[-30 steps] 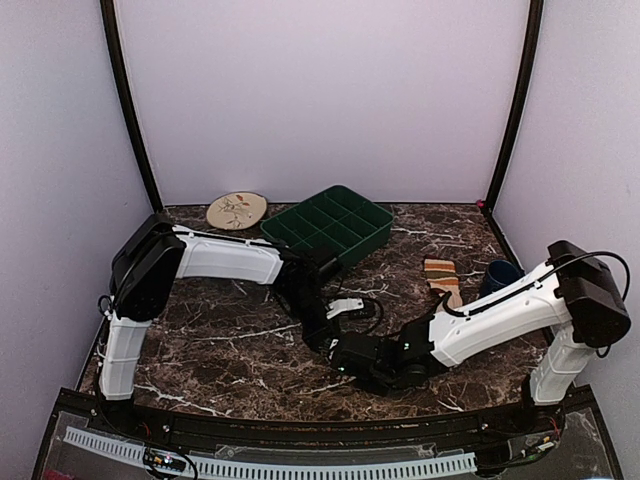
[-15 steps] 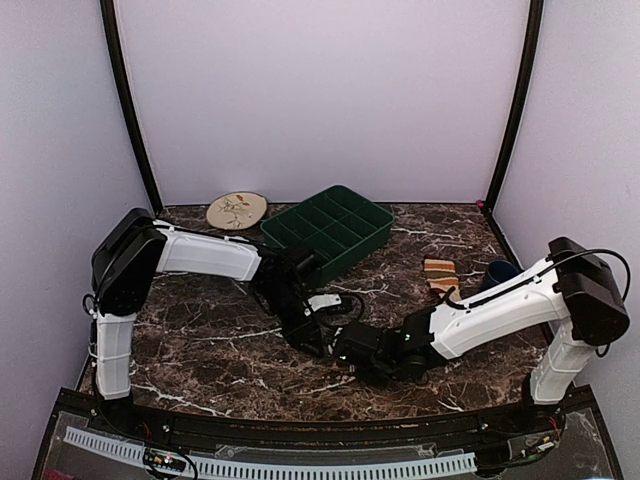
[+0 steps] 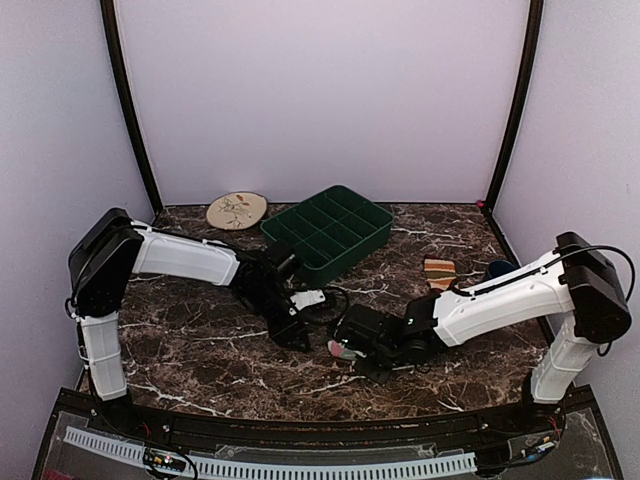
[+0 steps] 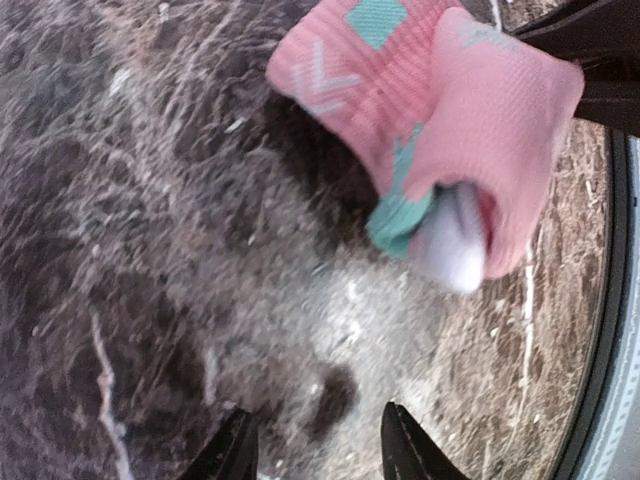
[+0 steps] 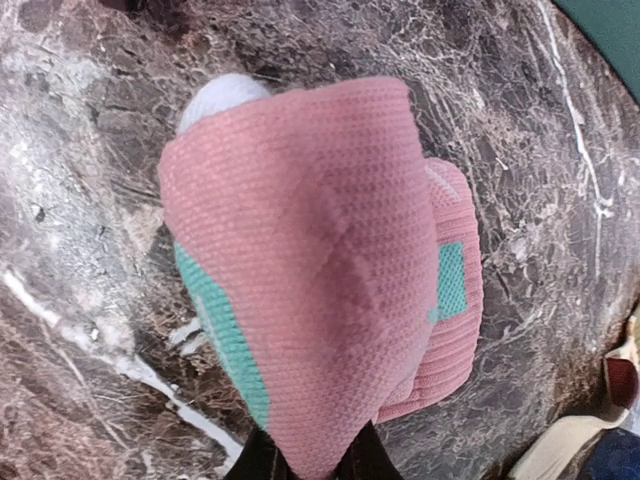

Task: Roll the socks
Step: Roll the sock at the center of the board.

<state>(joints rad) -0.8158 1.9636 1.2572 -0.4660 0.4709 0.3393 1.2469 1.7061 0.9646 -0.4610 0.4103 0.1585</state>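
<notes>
The pink sock (image 5: 320, 250), with mint-green patches and a white toe, is bunched into a roll just above the marble table (image 3: 200, 350). My right gripper (image 5: 312, 462) is shut on its lower edge. From above, only a small pink bit of the sock (image 3: 344, 350) shows at the right gripper (image 3: 356, 352). My left gripper (image 4: 318, 452) is open with nothing between its fingers, a short way left of the roll (image 4: 440, 120); from above it (image 3: 298, 336) sits near the table's middle. The tan sock (image 3: 440, 272) with its striped cuff lies flat at the right, and part of it (image 5: 575, 440) shows in the right wrist view.
A green compartment tray (image 3: 330, 228) stands at the back centre, close behind the left arm. A round beige patterned plate (image 3: 237, 210) lies at the back left. A dark blue object (image 3: 500, 272) sits beside the tan sock, near the right arm.
The left arm has shifted left. The left gripper has drawn back from the right gripper, and the pink roll now shows between them.
</notes>
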